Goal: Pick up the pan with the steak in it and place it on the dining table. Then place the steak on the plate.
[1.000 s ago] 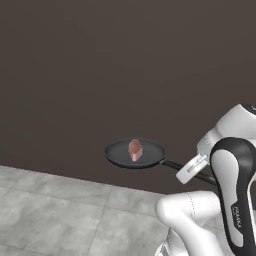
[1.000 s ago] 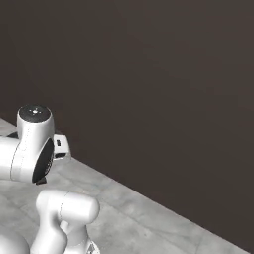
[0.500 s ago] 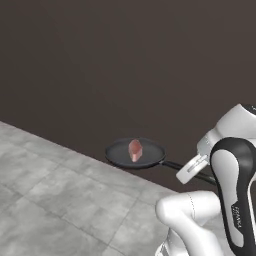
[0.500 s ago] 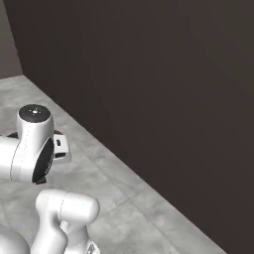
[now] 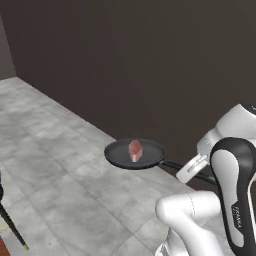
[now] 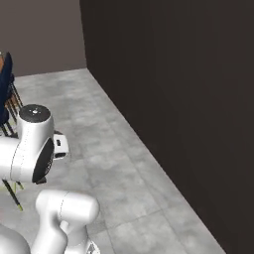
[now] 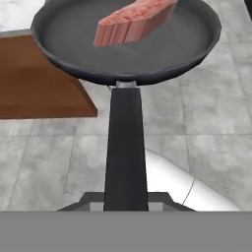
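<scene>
Dark wall above grey tiled floor; blue chair; brown wooden slab.

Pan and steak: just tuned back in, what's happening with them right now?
The arm is carrying the pan by its long handle, held level in the air above a grey tiled floor, in front of a dark wall. The steak sits inside the pan, near its middle. In the hand view the handle runs straight back to the gripper, with the fingers visible on either side of it. A brown wooden surface lies below the pan there. The pan has not been set down yet.
</scene>
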Controlling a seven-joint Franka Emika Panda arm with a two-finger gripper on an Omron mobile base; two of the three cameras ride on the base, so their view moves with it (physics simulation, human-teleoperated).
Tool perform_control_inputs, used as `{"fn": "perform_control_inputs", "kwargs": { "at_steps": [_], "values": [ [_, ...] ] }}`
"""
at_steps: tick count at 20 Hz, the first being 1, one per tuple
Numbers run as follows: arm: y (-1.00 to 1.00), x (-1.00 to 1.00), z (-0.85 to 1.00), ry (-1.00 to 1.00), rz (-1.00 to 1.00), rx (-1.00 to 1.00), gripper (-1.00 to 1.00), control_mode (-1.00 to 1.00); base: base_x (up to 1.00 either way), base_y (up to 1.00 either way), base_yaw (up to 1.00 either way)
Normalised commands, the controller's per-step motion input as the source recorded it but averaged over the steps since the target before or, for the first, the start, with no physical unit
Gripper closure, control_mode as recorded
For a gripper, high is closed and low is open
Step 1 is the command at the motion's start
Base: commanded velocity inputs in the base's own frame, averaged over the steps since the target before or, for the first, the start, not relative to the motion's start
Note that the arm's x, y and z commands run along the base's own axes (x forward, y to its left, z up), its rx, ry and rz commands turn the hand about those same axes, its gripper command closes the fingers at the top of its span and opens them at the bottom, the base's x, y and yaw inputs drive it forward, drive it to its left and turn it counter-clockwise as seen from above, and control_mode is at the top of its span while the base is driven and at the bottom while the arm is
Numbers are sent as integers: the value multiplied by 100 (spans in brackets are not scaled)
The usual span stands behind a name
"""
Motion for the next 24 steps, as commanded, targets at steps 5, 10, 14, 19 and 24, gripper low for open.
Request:
{"fn": "perform_control_inputs", "kwargs": {
  "at_steps": [5, 10, 14, 19, 24],
  "values": [
    [0, 0, 0, 0, 0, 0, 100, 100, 3, 0, 50],
    [0, 0, 0, 0, 0, 0, 100, 100, 29, -18, 36],
    [0, 0, 0, 0, 0, 0, 100, 100, 45, -49, 19],
    [0, 0, 0, 0, 0, 0, 100, 100, 42, -72, 14],
    [0, 0, 0, 0, 0, 0, 100, 100, 48, -73, 13]
  ]
}}
